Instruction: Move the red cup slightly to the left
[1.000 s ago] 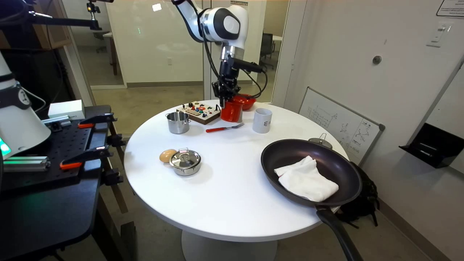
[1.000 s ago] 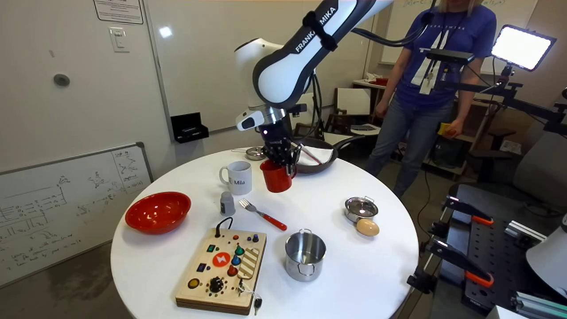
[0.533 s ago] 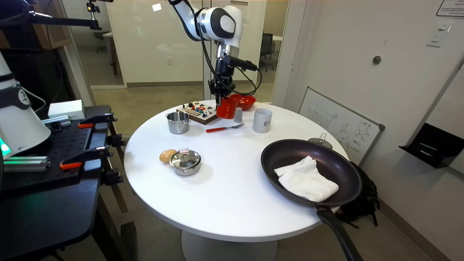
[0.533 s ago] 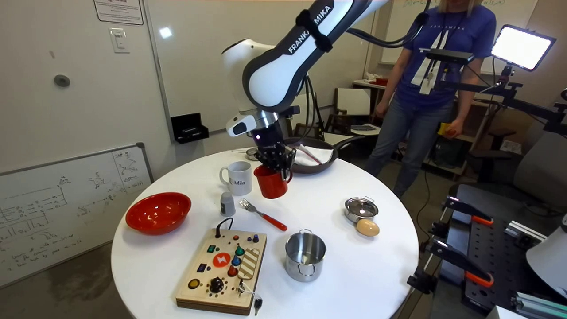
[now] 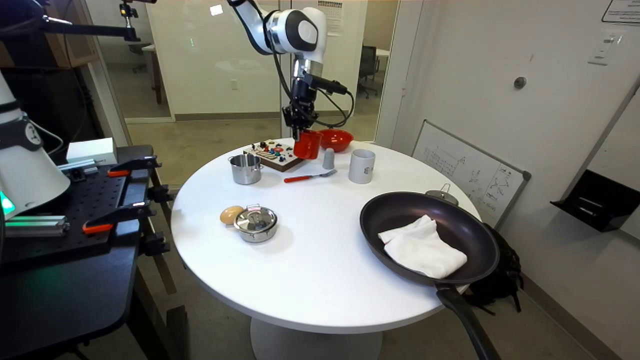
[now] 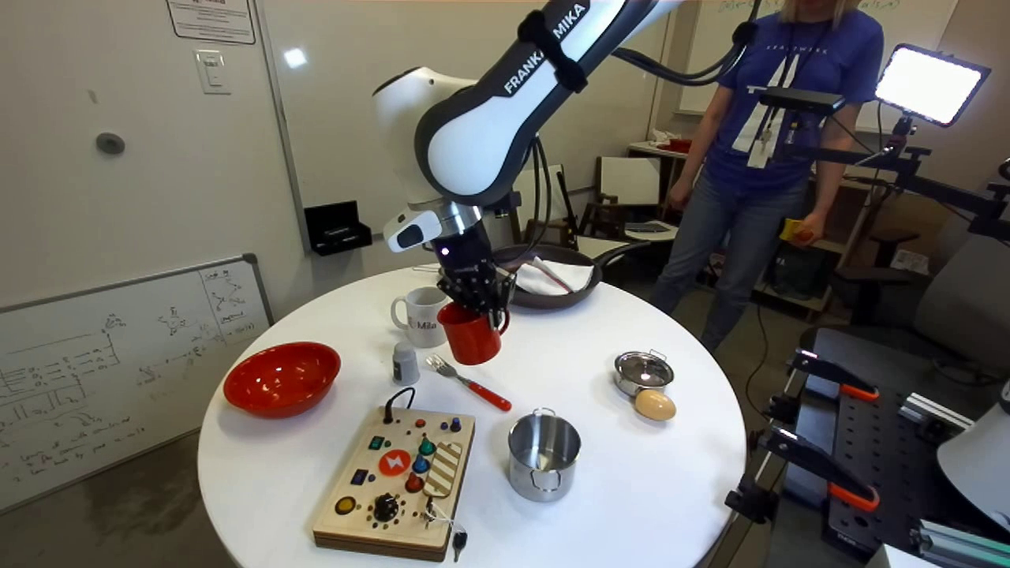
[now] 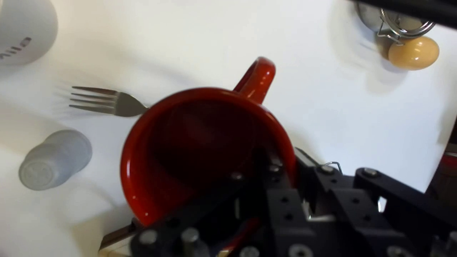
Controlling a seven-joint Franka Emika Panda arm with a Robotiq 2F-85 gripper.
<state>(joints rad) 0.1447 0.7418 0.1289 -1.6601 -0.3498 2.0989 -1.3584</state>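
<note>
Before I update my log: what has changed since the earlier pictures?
The black gripper carried the small red cylindrical cup leftward in both exterior views, holding it throughout. The white Mila mug, red-handled metal fork and shallow round red bowl stayed put.

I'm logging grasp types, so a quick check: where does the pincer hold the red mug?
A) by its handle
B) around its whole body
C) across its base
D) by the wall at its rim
D, since the wrist view shows the pincer with one finger inside the red mug and one outside, the handle clear of both.
</note>
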